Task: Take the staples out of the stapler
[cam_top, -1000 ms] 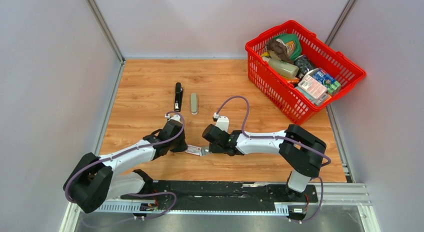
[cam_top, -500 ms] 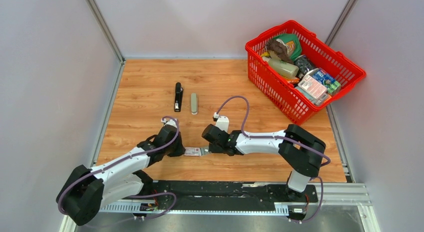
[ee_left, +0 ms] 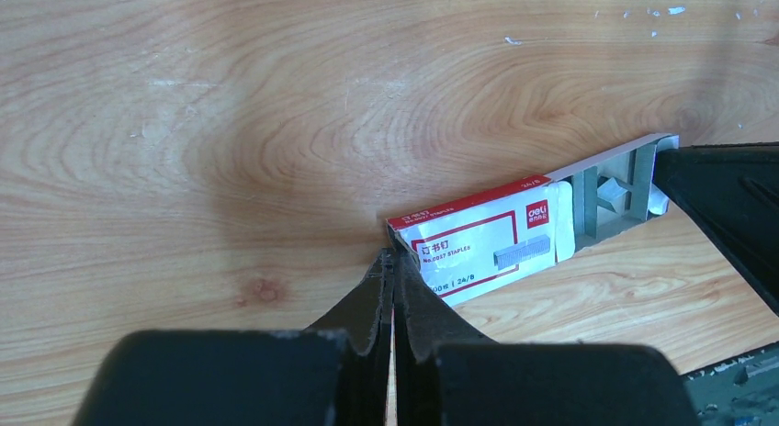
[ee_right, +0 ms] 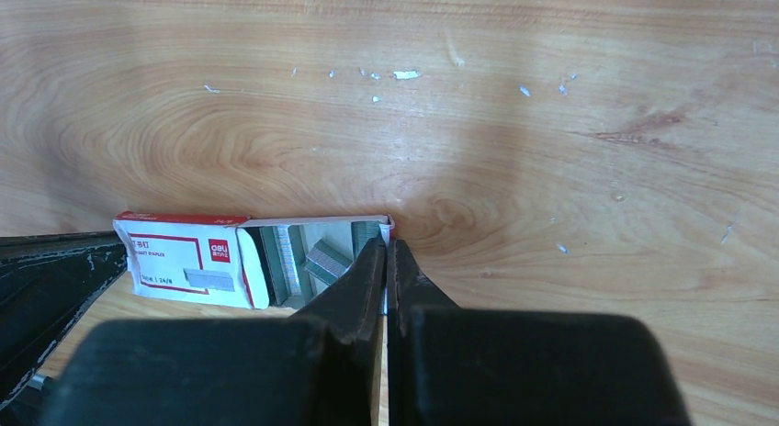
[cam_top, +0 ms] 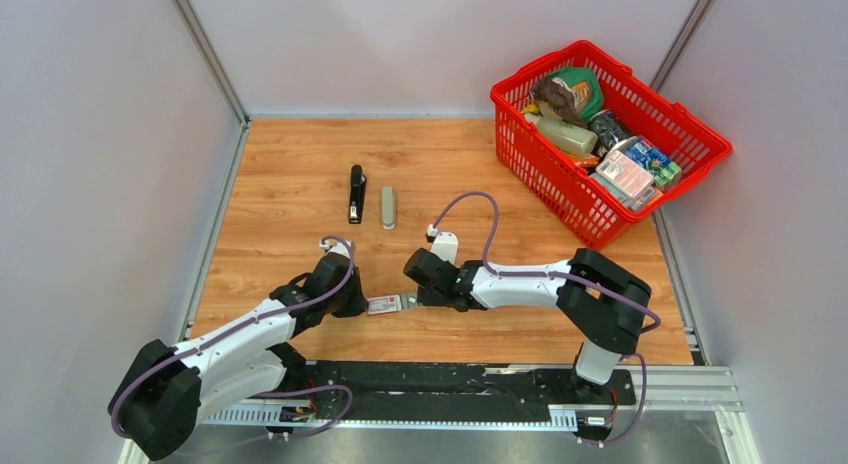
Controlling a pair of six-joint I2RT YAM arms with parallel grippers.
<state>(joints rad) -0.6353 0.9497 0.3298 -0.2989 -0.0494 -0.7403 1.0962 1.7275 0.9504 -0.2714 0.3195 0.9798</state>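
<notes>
Since a second ago the left arm (cam_top: 250,324) has swung a little toward the near edge of the table, drawing the box (cam_top: 384,305) slightly that way; the right arm (cam_top: 520,282) has kept its place. Left jaws are clenched tight on the box, at a near corner of its red-and-white sleeve (ee_left: 478,252). Right jaws are clenched on the end of the tray (ee_right: 276,261), which sticks out of the sleeve with staples (ee_right: 323,259) lying in it. Held from both ends, the box sits low over the worktop (cam_top: 290,164) between the arms. Farther out lies the stapler (cam_top: 356,193), well apart from both jaws, just beside a grey oblong (cam_top: 388,207)
</notes>
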